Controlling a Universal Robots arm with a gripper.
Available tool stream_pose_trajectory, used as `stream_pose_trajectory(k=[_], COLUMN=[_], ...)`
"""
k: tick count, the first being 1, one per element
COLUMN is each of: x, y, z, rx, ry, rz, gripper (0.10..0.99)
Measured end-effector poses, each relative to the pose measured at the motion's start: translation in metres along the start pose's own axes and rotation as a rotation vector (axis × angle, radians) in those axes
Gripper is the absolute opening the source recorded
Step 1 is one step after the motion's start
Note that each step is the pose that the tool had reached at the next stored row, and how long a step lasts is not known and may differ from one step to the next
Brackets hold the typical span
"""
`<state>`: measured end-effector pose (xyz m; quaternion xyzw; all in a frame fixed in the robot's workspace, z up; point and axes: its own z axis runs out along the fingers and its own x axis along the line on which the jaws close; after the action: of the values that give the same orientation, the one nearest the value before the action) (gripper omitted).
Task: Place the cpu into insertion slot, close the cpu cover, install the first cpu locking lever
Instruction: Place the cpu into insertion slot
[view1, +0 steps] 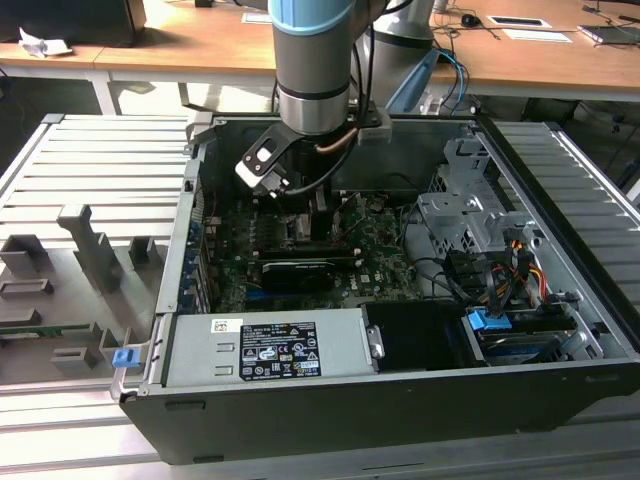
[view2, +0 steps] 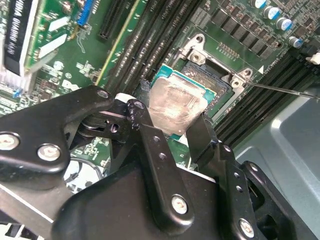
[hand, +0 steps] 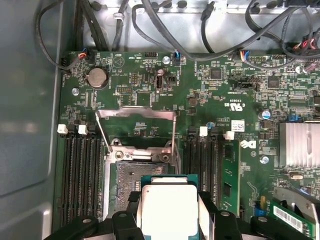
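Single arm (view1: 312, 60) reaching down, wrist upright, pincer (view2: 174, 109) clamped on cpu (hand: 167, 210) edges

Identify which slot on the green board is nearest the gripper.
The square, silver-rimmed insertion slot, right by the cpu the gripper holds; the other slots are long, narrow, black.

My end effector (view2: 171, 110) is matt black metal with shiny silver screw heads. The cpu (view2: 176, 102) has a dull, smeared silvery metal face. The cpu cover (hand: 137, 113) is bare grey metal, and the circuit board (hand: 225, 92) is slightly glossy green.
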<state>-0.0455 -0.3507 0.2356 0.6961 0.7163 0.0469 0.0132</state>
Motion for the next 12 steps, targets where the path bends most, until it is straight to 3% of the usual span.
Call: stream_pose_trajectory(k=[8, 12], x=[0.0022, 0.0024], y=[-0.0002, -0.0007], z=[0.002, 0.003], rx=[0.0, -0.002], ry=[-0.0001, -0.0037], rz=[0.003, 0.042], gripper=[0.537, 0.537])
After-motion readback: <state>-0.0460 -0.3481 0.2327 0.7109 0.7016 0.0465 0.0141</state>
